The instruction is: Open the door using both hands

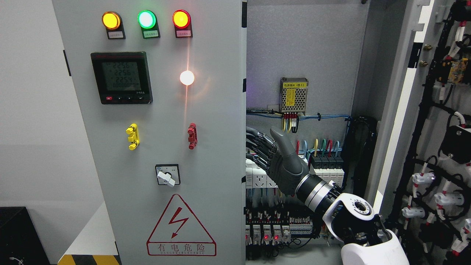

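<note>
clearly the right robot hand (283,162) reaches into the cabinet, fingers (259,147) stretched behind the free edge of the left door (206,121), thumb up. the door is a stiff, heavy steel panel; its smooth edge seems the best purchase.

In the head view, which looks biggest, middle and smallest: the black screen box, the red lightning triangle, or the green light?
1. Lightning warning triangle, the largest.
2. Black meter screen, clearly smaller.
3. Green light, the smallest.
All three sit on the same door panel, so nearness does not skew this.
</note>
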